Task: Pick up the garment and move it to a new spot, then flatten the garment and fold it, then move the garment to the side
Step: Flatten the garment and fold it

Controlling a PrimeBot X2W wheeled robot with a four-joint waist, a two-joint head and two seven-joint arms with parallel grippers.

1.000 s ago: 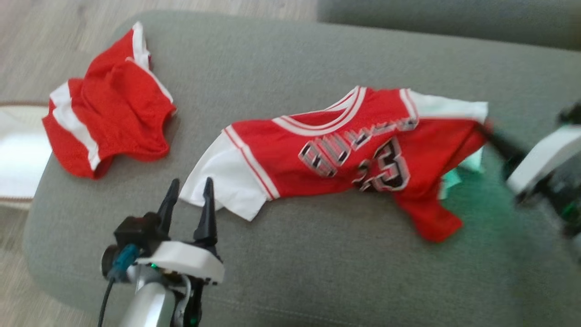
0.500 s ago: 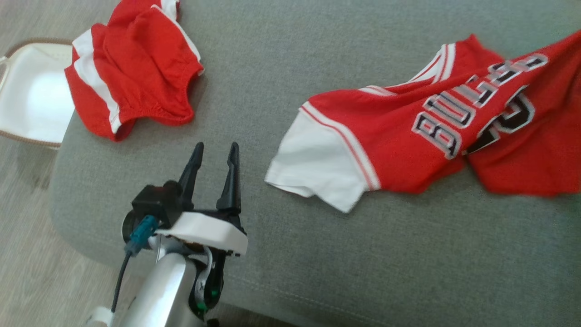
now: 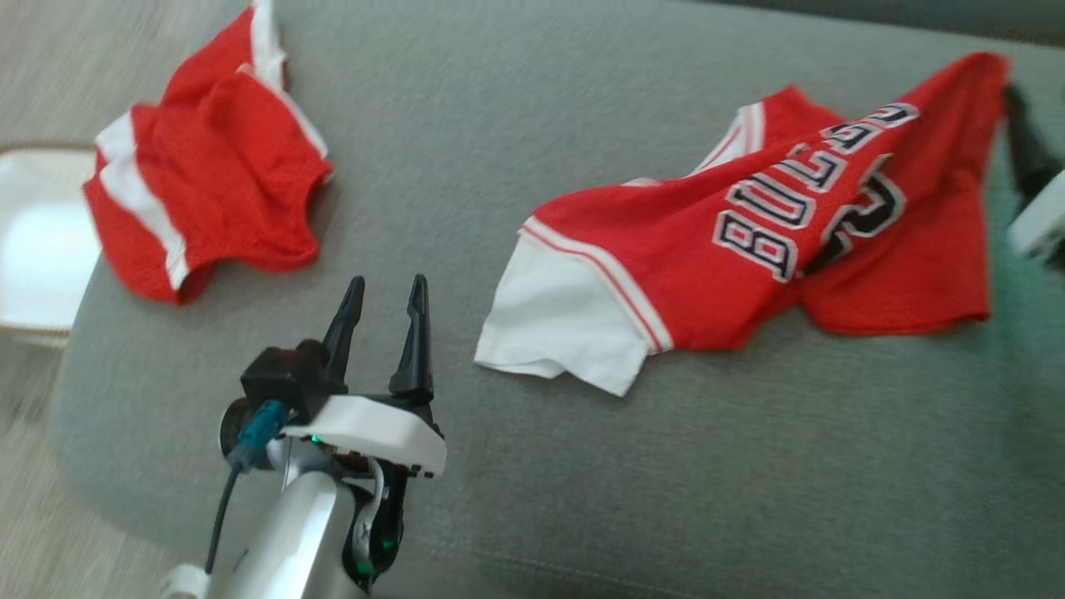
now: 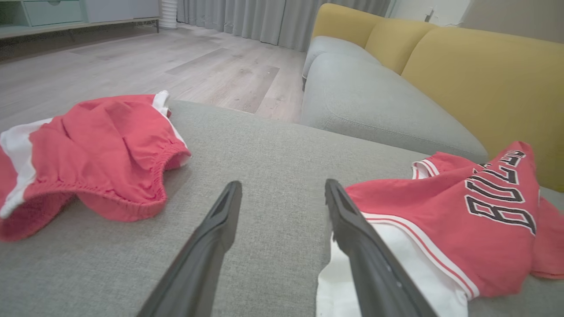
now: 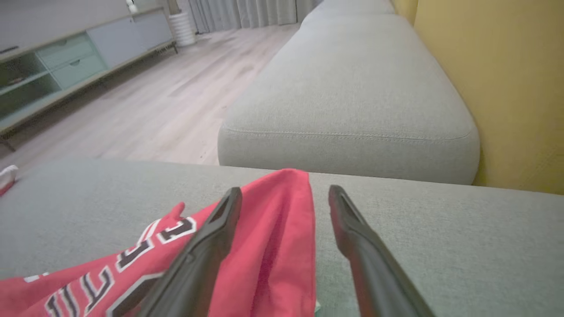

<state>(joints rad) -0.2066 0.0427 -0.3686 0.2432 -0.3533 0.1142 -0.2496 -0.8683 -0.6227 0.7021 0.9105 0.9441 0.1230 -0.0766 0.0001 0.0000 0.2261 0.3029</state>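
The garment (image 3: 749,274) is a red jersey with white sleeves and black lettering, spread crumpled across the right half of the grey cushion (image 3: 582,466). Its red corner (image 5: 273,237) lies loose between the spread fingers of my right gripper (image 5: 284,191), which is open. In the head view one dark finger (image 3: 1025,150) of that gripper stands just beyond the garment's far right corner. My left gripper (image 3: 384,287) is open and holds nothing. It hovers over bare cushion just left of the white sleeve (image 4: 396,281); the left gripper (image 4: 282,187) points between the two red pieces.
A pair of red shorts with white stripes (image 3: 208,183) lies bunched at the cushion's far left. A white object (image 3: 33,241) sits off the cushion's left edge. A second grey cushion (image 5: 352,83) and a yellow backrest (image 5: 493,79) lie beyond. Wood floor (image 4: 132,66) stretches behind.
My right gripper has opened and let go of the garment's red corner, which now rests between its fingers. The head camera has shifted. The left gripper stays open.
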